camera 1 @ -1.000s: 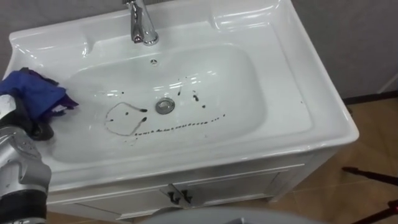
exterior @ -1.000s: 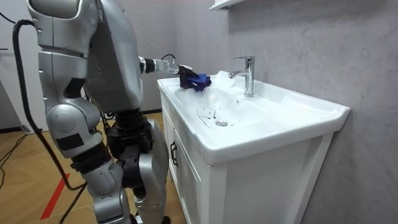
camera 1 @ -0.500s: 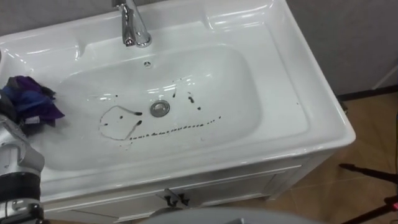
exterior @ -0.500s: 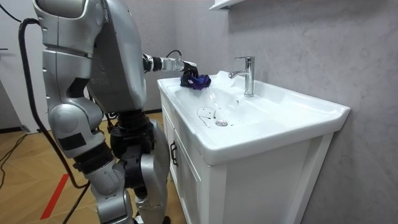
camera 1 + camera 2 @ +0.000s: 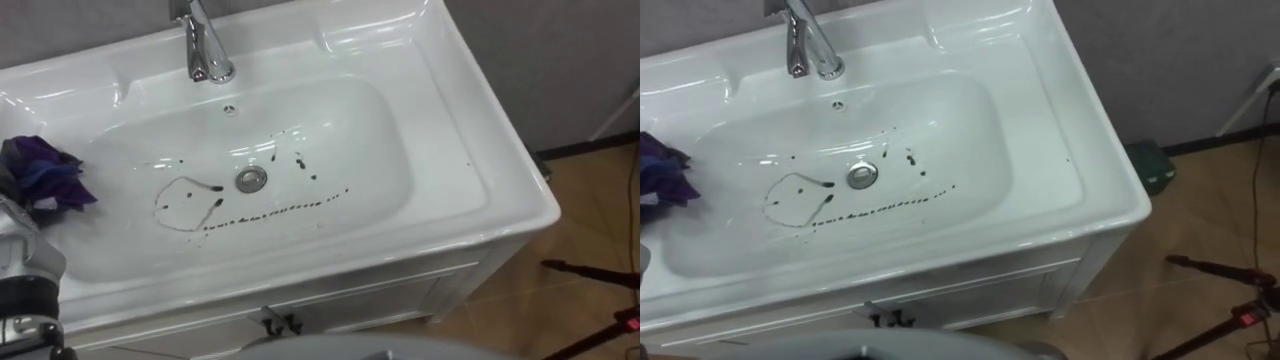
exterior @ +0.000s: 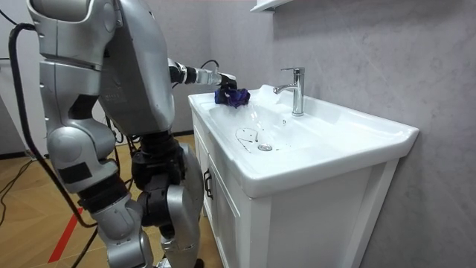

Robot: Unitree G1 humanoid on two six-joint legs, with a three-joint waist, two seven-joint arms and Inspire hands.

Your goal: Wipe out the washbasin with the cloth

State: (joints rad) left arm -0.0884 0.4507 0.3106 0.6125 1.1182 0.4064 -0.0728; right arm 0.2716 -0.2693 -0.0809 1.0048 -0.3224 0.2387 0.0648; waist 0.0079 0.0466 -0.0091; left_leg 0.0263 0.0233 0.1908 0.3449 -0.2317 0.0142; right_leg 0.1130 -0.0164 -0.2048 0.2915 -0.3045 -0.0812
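Note:
A white basin [image 5: 450, 150] sits in a cabinet top, with a metal drain [image 5: 251, 179] in the middle of the bowl. Dark marks [image 5: 275, 210] soil the bowl: a loop left of the drain, a dotted line below it and a few spots above. A bunched blue-purple cloth [image 5: 45, 175] lies on the basin's left rim, also seen as the cloth [image 6: 232, 97] from the room. My left hand [image 6: 220, 77] reaches out over the rim and is curled onto the top of the cloth. My left forearm [image 5: 22, 275] comes in at the lower left.
A chrome faucet [image 5: 203, 48] stands at the back of the basin. Cabinet doors with dark handles [image 5: 281, 323] are below the front edge. A tripod leg [image 5: 590, 272] lies on the wooden floor to the right. I stand in front of the basin.
My left hand's fingers have curled in on the cloth, which is now more bunched. The eye view has shifted, so the basin sits further left in the picture.

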